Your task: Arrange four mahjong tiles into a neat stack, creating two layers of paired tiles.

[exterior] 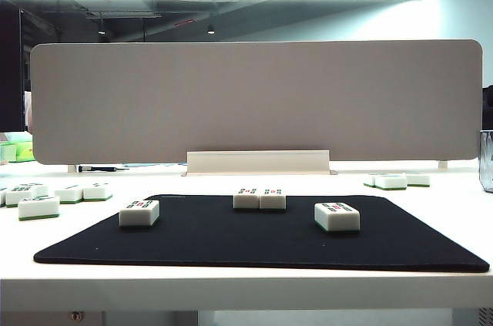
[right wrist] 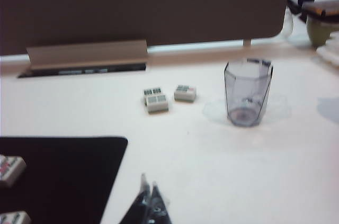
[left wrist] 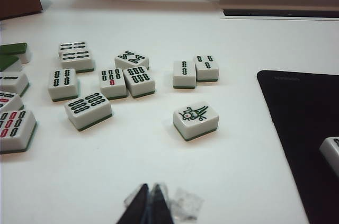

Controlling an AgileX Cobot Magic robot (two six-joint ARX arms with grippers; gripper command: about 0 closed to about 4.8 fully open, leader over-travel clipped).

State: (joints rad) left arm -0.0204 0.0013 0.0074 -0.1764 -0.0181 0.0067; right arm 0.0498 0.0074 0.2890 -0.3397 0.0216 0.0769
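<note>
Four mahjong tiles lay on the black mat (exterior: 231, 249): a touching pair (exterior: 259, 199) at the back, a left tile (exterior: 139, 212) and a right tile (exterior: 337, 216) well apart; no stack existed yet. The left gripper (left wrist: 149, 198) hovered over bare worktop (left wrist: 212, 181) near spare tiles (left wrist: 90, 81), jaws closed and empty; the right gripper (right wrist: 148, 197) hovered likewise beside the mat, near a plastic cup (right wrist: 247, 92). Glossy tiles might slip from an off-centre pinch; nudging the pair would misalign the base layer.
</note>
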